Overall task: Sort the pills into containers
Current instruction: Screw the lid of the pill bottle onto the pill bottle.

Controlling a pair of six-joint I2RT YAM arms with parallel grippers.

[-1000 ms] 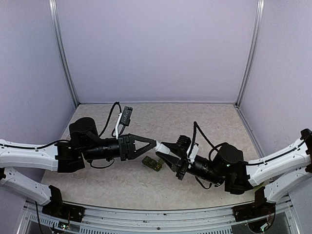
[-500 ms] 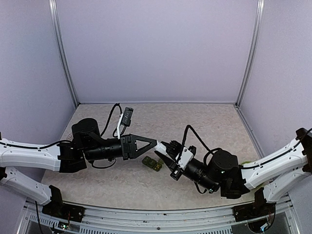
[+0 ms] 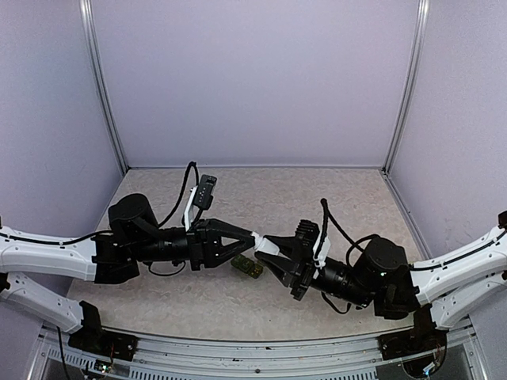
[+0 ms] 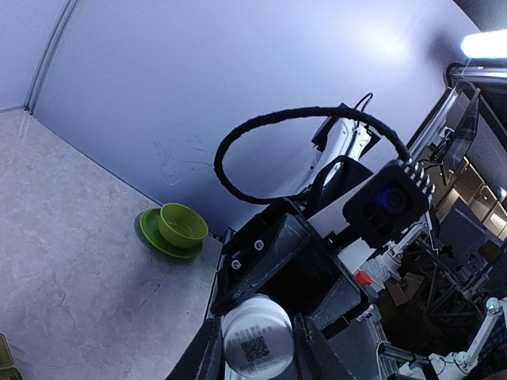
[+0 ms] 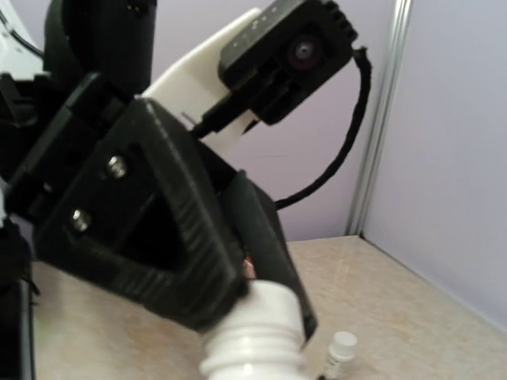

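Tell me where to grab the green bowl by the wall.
Probably pinch the rim of the green bowl from above, on the side facing the open table. It sits upright, mouth up, on a green saucer, with the wall close behind.

Left arm [image 3: 40, 253], right arm [image 3: 463, 261]: white link shells, black cylindrical joint housings. Fingers [image 5: 158, 237] black, triangular, ribbed plastic; silver screws [image 5: 117, 165] in side plate. Black camera module [image 5: 285, 47] on white bracket [image 5: 190, 75] per wrist; pale tick marks along camera edge. Black braided cable [image 4: 238, 142] looped over wrist.

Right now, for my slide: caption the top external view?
Left end effector and right end effector jointly grip a white bottle near a green pill box.
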